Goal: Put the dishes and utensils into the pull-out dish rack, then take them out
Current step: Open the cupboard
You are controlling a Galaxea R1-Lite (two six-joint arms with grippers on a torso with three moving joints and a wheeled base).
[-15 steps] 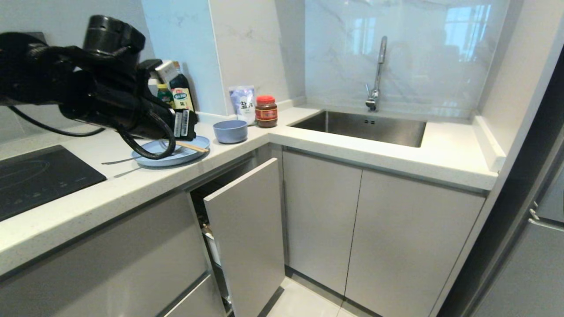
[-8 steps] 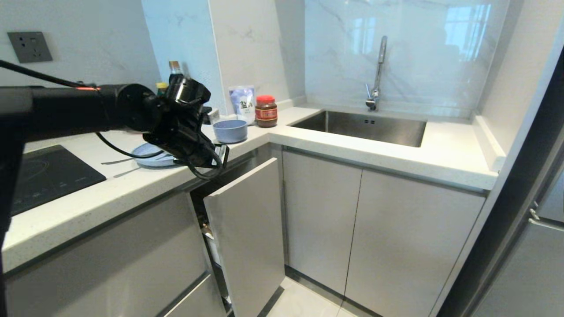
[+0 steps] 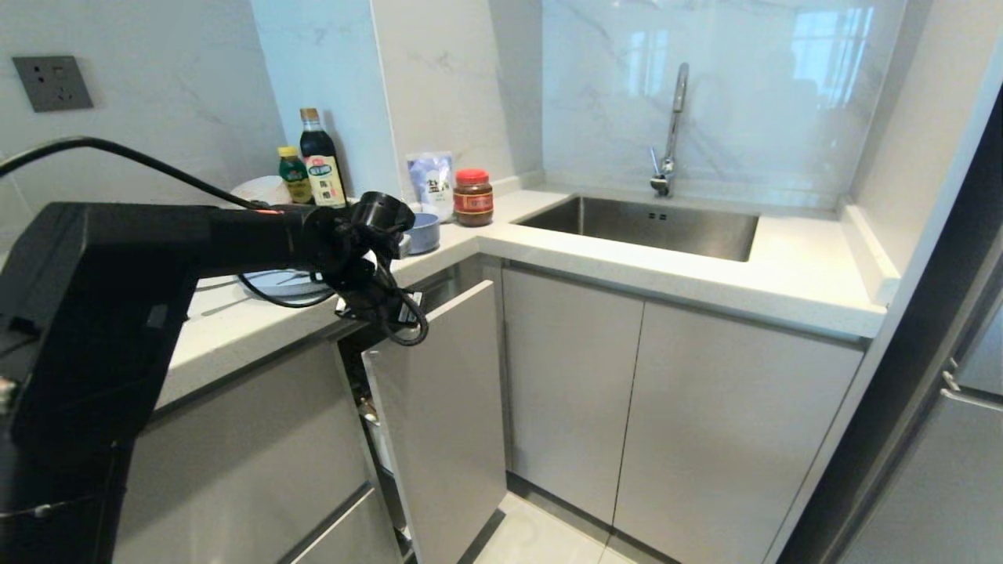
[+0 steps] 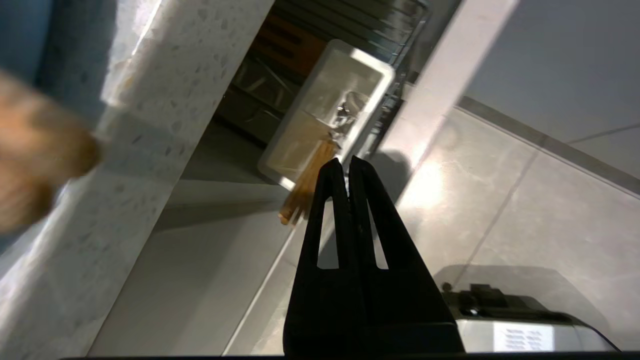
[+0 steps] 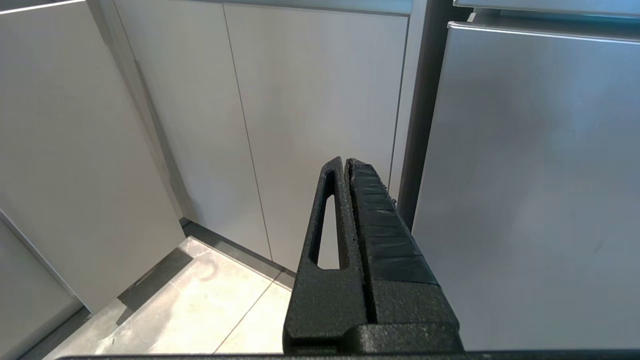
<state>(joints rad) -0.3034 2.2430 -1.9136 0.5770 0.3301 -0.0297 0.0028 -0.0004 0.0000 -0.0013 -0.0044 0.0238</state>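
While the right arm sits parked low in front of the plain grey cabinet doors [image 5: 310,100], with the right end effector [image 5: 346,162] pressed shut on nothing, the left arm reaches across the white surface [image 3: 627,270] and over its front edge. The left end effector [image 4: 345,162] points downward above the gap behind the narrow pale-grey front panel [image 3: 443,407] of the pull-out dish rack [image 4: 400,45], which stands partly drawn out of the cabinet row. Its fingers are closed tight on a pair of light wooden chopsticks [image 4: 307,192], which stick out past the fingertips toward the white plastic utensil cup [image 4: 330,110] in the rack; the chopstick ends overlap the cup's rim in the left wrist view, but whether they touch it cannot be told. Something metallic glints inside the cup, too small to make out. Chrome wire and a wooden strip [image 4: 295,45] of the rack show beyond the cup.

On the surface behind the arm, the light-blue plate [image 3: 282,282] lies near the front edge, partly hidden by the arm and its cable. The blue-grey bowl [image 3: 423,231] stands farther back, beside a red-lidded jar [image 3: 473,197] and a white pouch [image 3: 431,182]. Two bottles [image 3: 317,160] stand against the wall. A steel sink [image 3: 642,225] with its tap [image 3: 672,133] lies to the right.
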